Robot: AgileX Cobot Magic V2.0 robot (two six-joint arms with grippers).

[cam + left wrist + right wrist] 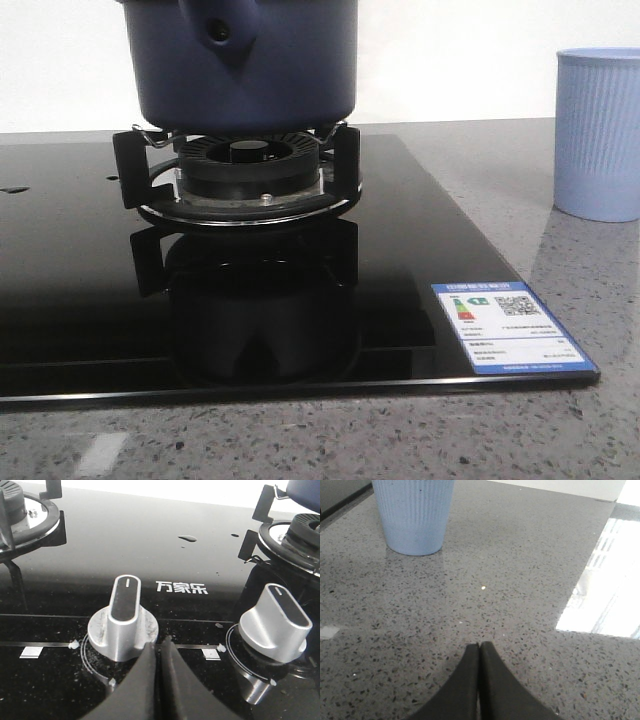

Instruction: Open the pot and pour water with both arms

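On the left, the left gripper [159,647] hung over the black glass hob [60,250] just in front of a silver knob [121,617], its fingers pressed together on nothing. In the middle the pot [240,60] sat on the burner stand [235,175], its top cut off, so whether a lid was on I cannot tell; by my judgement the task had barely begun. On the right, the right gripper [479,647] hovered over the grey counter [520,605], closed and empty, well short of the pale-blue cup [413,512].
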